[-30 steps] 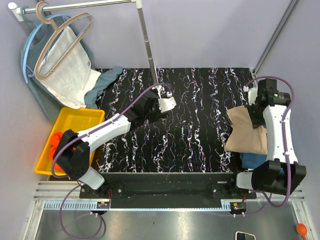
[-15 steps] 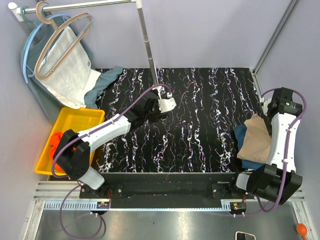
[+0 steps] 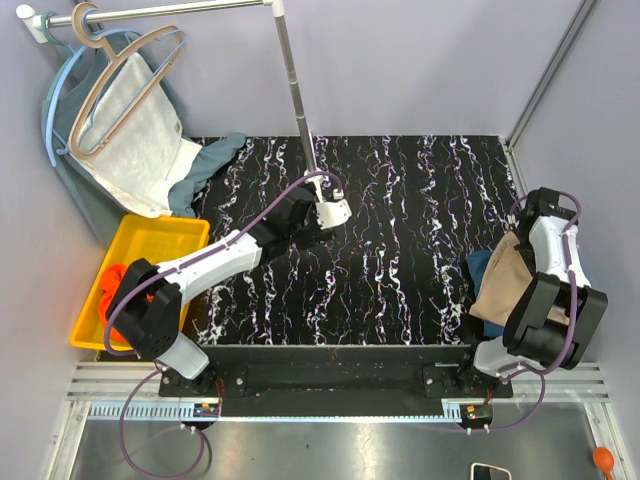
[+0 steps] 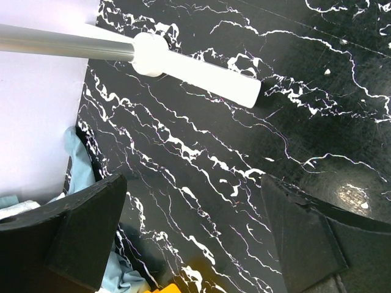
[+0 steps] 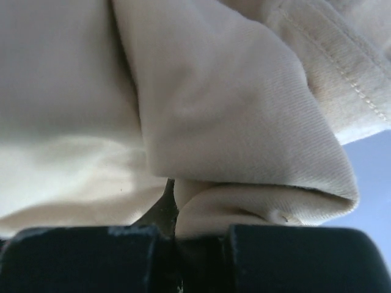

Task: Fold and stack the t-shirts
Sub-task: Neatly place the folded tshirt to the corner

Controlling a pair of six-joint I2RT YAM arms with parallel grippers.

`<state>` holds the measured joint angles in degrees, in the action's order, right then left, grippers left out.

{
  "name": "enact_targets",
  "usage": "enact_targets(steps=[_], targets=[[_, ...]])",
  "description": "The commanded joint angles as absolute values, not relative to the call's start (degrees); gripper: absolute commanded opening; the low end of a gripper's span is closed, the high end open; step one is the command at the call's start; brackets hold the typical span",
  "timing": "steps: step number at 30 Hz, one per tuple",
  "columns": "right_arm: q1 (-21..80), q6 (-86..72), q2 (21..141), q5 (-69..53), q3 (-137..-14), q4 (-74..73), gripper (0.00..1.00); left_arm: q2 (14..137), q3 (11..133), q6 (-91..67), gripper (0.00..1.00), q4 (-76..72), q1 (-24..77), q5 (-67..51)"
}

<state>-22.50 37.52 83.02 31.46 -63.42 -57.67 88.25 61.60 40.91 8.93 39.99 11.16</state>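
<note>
We have our right end effector [image 5: 174, 235] clamped on the beige t-shirt [image 3: 503, 285], draped over the teal t-shirt [image 3: 480, 265] at the table's [image 3: 400, 250] right edge, presumably for stacking; our left end effector [image 4: 195, 227] hangs mid-table, fingers apart, unneeded

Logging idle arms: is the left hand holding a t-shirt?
No, the left hand stands open above the marbled table, with no cloth in its grasp.
</note>
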Motion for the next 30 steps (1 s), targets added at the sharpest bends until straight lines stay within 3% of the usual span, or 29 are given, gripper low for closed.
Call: enact_targets(steps=[1,6,7,9,13,25,30], targets=[[-22.76,39.20,85.07,38.05,-62.58,-49.58,0.02,88.33,61.00,40.34,0.98,5.45,39.64,10.20],[-22.68,39.73,85.34,40.08,-61.96,-45.54,0.34,88.86,60.47,40.25,0.98,5.19,39.73,10.02],[-22.68,39.81,85.08,40.77,-61.88,-44.83,0.48,88.94,60.38,40.17,0.98,5.10,39.73,10.02],[-22.68,40.34,84.47,41.83,-61.79,-43.25,0.53,89.03,60.21,39.90,0.98,4.84,39.73,9.93],[-22.68,41.22,82.10,42.54,-62.49,-41.40,0.79,89.03,60.03,39.55,0.98,4.57,39.73,9.84],[-22.68,40.43,73.83,37.54,-69.52,-43.06,0.93,89.56,60.56,39.02,0.98,3.87,39.64,10.81],[-22.68,35.44,70.14,21.07,-70.22,-48.77,0.96,85.53,60.29,37.89,0.98,4.65,39.38,11.43]])
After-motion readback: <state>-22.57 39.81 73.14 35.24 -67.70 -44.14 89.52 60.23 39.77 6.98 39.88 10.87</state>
